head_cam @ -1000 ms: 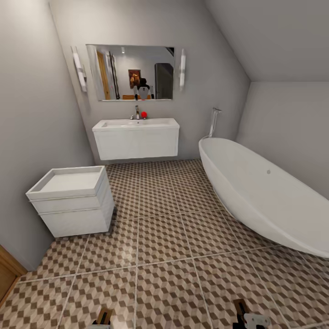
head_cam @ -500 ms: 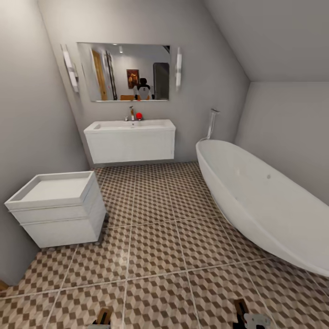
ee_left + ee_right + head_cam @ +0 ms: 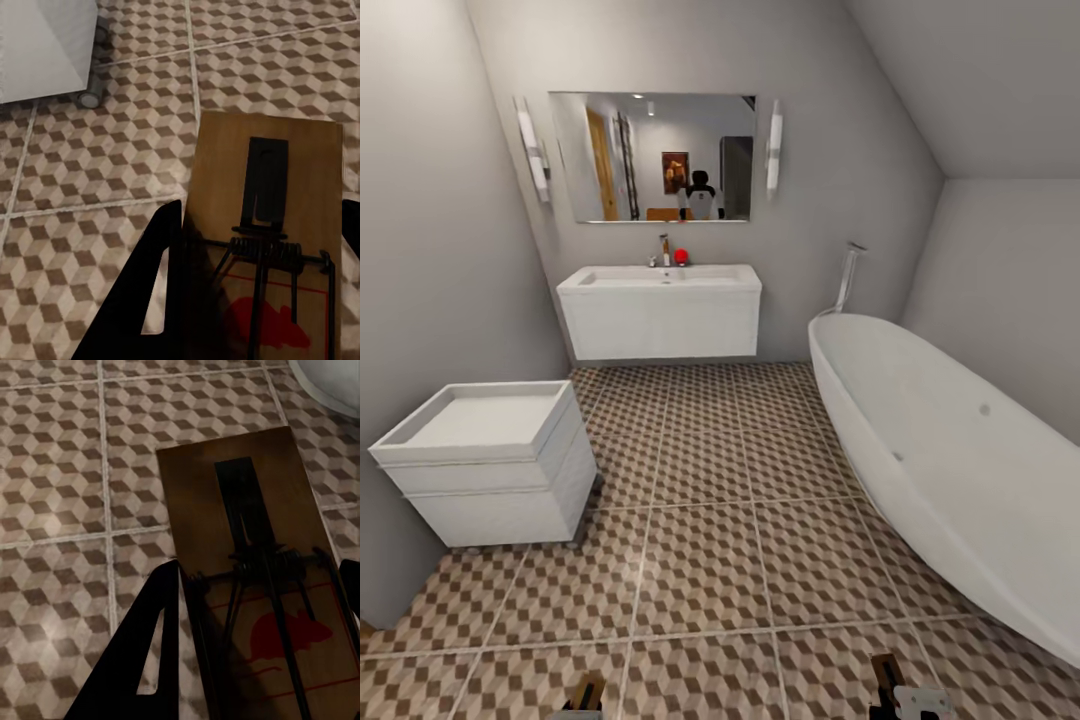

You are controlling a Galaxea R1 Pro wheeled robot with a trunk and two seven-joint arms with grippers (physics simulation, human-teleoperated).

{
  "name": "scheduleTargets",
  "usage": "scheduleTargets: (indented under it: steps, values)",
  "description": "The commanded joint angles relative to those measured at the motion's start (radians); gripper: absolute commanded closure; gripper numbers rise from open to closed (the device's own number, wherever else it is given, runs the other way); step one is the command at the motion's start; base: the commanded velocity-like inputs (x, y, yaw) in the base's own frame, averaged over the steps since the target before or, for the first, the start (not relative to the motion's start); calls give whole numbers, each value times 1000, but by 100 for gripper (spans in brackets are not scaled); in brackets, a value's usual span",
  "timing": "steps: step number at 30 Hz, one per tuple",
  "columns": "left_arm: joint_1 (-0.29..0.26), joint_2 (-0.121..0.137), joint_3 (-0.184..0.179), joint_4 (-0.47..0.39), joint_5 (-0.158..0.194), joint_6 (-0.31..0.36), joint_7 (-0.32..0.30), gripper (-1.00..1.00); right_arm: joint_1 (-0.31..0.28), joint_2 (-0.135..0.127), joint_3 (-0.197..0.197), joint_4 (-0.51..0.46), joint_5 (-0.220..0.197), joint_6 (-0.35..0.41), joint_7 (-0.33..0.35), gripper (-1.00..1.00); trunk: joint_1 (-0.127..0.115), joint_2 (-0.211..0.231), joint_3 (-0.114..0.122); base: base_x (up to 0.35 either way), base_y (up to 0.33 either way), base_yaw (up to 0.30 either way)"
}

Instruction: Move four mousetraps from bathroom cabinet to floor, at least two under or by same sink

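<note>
A mousetrap (image 3: 262, 232) sits clamped between the black fingers of the left gripper (image 3: 255, 247), and a second mousetrap (image 3: 251, 577) is pinched likewise in the right gripper (image 3: 259, 607), both held above the cube-patterned bathroom floor (image 3: 710, 540). The wall-hung sink (image 3: 660, 310) is at twelve o'clock, the bathtub (image 3: 950, 460) at three, the white drawer unit (image 3: 490, 465) at nine.

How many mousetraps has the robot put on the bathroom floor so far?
None can be seen lying on the tiled floor yet. Two are in hand: the left gripper holds one mousetrap, and the right gripper holds another mousetrap. Left to do: set these down, best under the sink ahead, then the other two.
</note>
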Motion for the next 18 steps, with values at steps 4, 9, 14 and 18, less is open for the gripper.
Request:
scheduleTargets:
  steps: [4, 9, 14, 18]
  values:
    - [-1, -1, -8, 4, 4, -5, 5, 100, 0, -1, 8, 0, -12, -3, 3, 100, 0, 0, -1, 275, -160, 152]
    - [-1, 0, -8, 4, 4, -5, 5, 100, 0, -1, 8, 0, -12, -3, 3, 100, 0, 0, -1, 275, -152, 17]
    - [-1, -1, -8, 4, 4, -5, 5, 100, 0, -1, 8, 0, -12, -3, 3, 100, 0, 0, -1, 275, -54, 1]
    - [-1, -1, -8, 5, 4, -5, 5, 100, 0, -1, 8, 0, -12, -3, 3, 100, 0, 0, -1, 277, -7, 0]
